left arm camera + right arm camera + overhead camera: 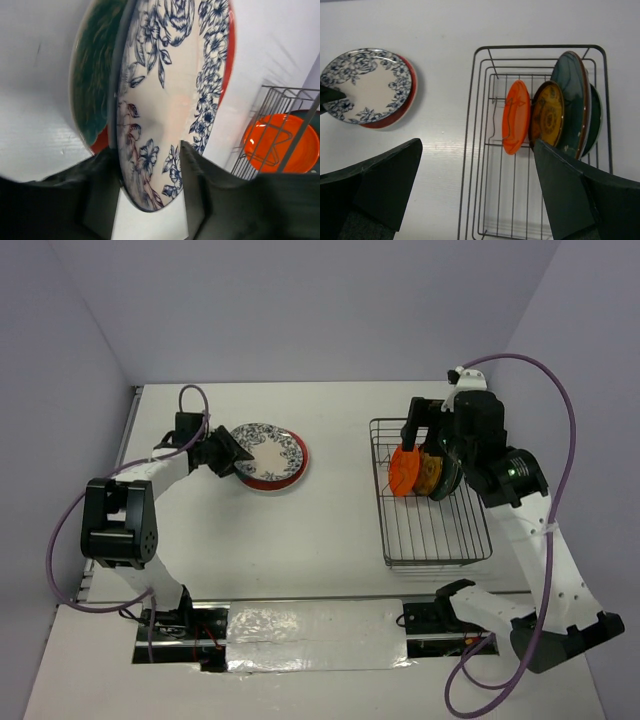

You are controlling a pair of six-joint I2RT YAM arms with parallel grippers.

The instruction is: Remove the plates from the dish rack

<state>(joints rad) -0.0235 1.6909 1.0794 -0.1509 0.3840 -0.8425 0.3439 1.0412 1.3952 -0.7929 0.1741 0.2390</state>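
**Spotter one:** Your left gripper [148, 150] is opening at the left rim of the white floral plate [268, 452], one finger on its face and the other beneath. That plate lies on the teal-and-red plate [92, 85] at the left of the table [340, 540]. You get only a crescent of the lower plate, and the left wrist view cuts off the tops of both.

**Spotter two:** Your right gripper [477, 150] hangs over the dish rack [440, 535], fingers spread wide and holding nothing. On edge in the rack's far half, left to right, you have the orange plate [516, 117], an amber-patterned plate [547, 115] and the dark teal plate [572, 95]. The first two overlap in view, so you cannot tell whether they touch.

**Spotter one:** From above, your right arm [500, 470] covers part of that row, and only the orange and amber ones show well. Behind the dark teal plate there is a green sliver [595, 120]. You cannot tell whether it is a separate plate.

**Spotter two:** The right wrist view crops the rack's near end. For room, a broad stretch of white table lies between the stack and the rack's left wall. The rack's near half shows its grid floor, and its far wall stands short of the table's far edge.
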